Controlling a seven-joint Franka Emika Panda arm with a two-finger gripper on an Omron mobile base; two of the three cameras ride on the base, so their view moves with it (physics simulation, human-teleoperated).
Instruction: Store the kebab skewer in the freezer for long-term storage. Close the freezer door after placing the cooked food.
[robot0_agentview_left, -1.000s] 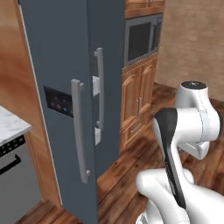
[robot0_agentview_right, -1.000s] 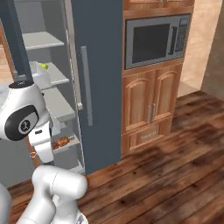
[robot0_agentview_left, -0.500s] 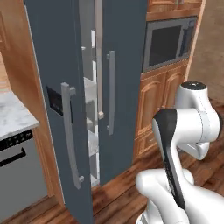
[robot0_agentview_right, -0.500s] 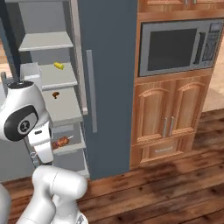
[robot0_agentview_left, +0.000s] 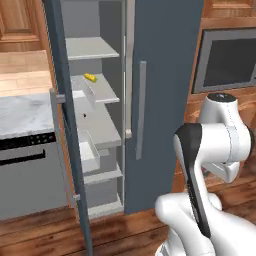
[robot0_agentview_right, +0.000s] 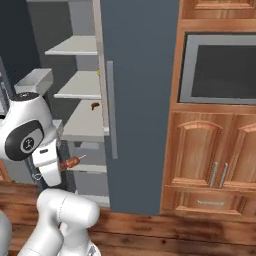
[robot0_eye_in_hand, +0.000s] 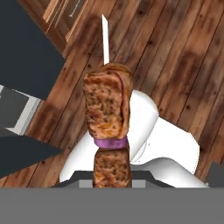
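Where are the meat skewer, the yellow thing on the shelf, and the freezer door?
Brown grilled-meat kebab skewer (robot0_eye_in_hand: 106, 105): hand view, upper meat chunk.
Small yellow item (robot0_agentview_left: 90, 77): left base view, its middle.
Slate-grey freezer door (robot0_agentview_left: 70, 130): left base view, its open edge.

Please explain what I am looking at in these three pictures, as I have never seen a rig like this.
This is a simulated kitchen. The white arm is a robot on a driving base. Two pictures come from cameras on that base, one behind the arm on its left and one on its right. The third comes from a camera on the hand, looking along the gripper.

The gripper is shut on the kebab skewer, brown meat chunks on a pale stick; the right base view shows it low beside the arm.

Ahead stands the tall dark fridge. The freezer door is open, showing the freezer with its pale shelves. A small yellow item lies on one shelf and a small brown item on the one below. To the right is a built-in microwave above wooden cabinets.
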